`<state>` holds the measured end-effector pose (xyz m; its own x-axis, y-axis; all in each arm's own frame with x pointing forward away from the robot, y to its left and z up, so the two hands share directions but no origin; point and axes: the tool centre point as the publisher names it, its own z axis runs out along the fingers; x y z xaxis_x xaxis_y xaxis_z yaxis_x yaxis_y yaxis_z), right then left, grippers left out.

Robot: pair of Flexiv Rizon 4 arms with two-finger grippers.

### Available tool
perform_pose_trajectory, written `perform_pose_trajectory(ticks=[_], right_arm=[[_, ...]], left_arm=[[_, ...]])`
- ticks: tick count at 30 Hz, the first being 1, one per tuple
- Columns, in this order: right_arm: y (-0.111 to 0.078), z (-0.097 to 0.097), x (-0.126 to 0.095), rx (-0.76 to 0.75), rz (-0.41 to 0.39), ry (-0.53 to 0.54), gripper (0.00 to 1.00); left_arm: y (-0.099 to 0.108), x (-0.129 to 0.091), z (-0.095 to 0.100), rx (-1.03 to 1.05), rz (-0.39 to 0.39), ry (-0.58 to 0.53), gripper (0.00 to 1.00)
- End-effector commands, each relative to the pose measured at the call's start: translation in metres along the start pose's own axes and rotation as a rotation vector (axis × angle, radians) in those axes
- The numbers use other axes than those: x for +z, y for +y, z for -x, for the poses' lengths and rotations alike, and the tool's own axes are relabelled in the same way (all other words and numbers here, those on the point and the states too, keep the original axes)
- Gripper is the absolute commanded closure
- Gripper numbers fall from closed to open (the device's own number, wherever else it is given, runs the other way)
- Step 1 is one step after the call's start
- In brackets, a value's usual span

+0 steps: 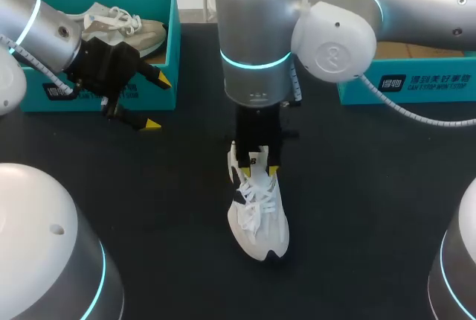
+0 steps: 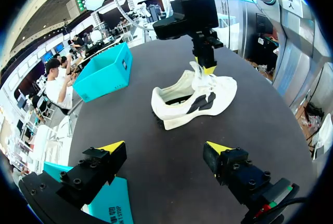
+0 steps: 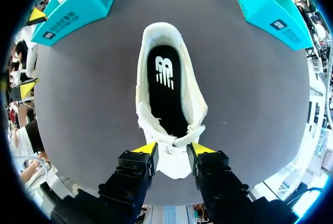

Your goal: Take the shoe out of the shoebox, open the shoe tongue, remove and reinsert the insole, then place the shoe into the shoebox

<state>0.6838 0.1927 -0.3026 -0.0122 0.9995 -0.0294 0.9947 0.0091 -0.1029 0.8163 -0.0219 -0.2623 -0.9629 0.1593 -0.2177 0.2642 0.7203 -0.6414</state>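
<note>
At the far left of the dark tabletop (image 1: 149,208), an open teal cardboard shoebox (image 1: 173,45) was seen, and a beige lace-up trainer (image 1: 126,30) was lying inside it. Just in front of that box the left gripper (image 1: 156,102) was held above the table, its yellow-tipped fingers spread wide with nothing between them. From its own wrist view, the same gripper (image 2: 165,148) was pointed across the table toward the middle, with a corner of the teal box beneath it. Near the centre of the table, well apart from both boxes, a white lace-up trainer with dark side panels (image 1: 260,219) was resting on the surface, its toe turned toward the robot's side. The right arm, entering from the right and reaching to the middle, was hung straight down over the trainer's opening. The right gripper (image 1: 255,173) was set narrow, and the white padded tongue (image 3: 173,164) was pinched between its two fingers — touched from both sides. Past the fingers the mouth of the trainer was shown pulled open, and a black insole (image 3: 165,94) was seen lying flat inside it. Whether the trainer was sitting level or was tipped a little to one side could not be told. At the far right, a second teal cardboard box (image 1: 416,85) was standing along the table's back edge — its contents could not be made out.
</note>
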Motion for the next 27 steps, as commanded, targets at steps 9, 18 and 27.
perform_pose_trajectory(ticks=[9, 18, 27], right_arm=[[0.03, 0.002, 0.019, -0.094, 0.002, 0.044, 0.62], [0.032, 0.006, 0.015, -0.095, 0.017, 0.032, 0.63], [0.047, 0.009, 0.012, -0.166, 0.05, 0.045, 0.63]], left_arm=[[0.0, -0.001, -0.001, 0.001, 0.002, 0.0, 0.0], [0.0, -0.001, -0.001, 0.001, 0.002, 0.0, 0.0], [0.0, -0.001, -0.001, 0.001, 0.002, 0.0, 0.0]])
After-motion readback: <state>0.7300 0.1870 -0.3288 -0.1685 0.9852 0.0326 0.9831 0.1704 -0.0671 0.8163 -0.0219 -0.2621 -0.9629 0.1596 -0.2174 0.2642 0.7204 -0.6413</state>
